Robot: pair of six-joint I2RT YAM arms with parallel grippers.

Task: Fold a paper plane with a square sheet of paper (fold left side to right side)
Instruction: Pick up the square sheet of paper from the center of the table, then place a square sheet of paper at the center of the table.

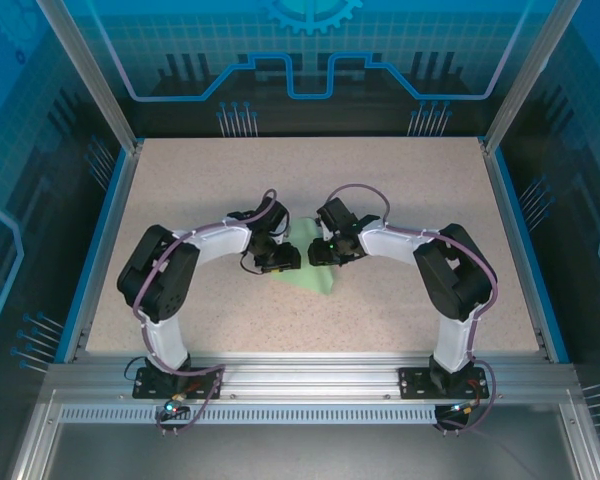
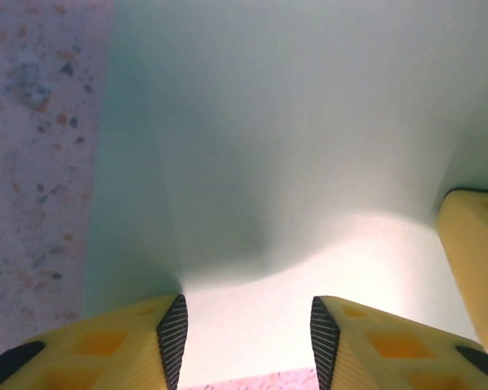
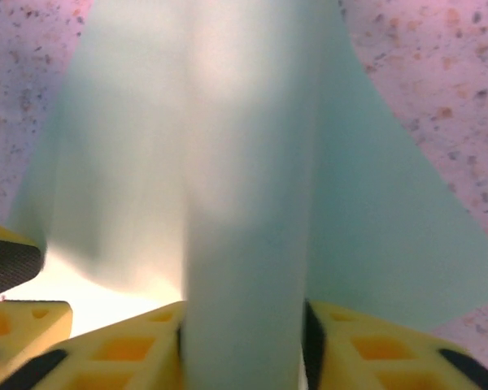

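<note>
Paperwork at the centre of the speckled desk [image 1: 180, 190]: one pale mint-green square sheet of paper [image 1: 315, 283] lies between two arms. The right gripper [image 3: 244, 313] is closing its jaws on a raised ridge of it. The left gripper [image 2: 248, 313] holds its jaws open over it. A clean fold likely needs edges matched squarely before creasing.

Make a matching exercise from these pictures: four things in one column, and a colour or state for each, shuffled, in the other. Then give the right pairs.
Things:
1. paper
2. table
3. left gripper
4. right gripper

Colour or state:
A. jaws apart, paper lying under the gap
B. speckled beige
C. jaws closing on a raised fold of paper
D. pale green

Pairs: 1-D, 2-B, 3-A, 4-C
</note>
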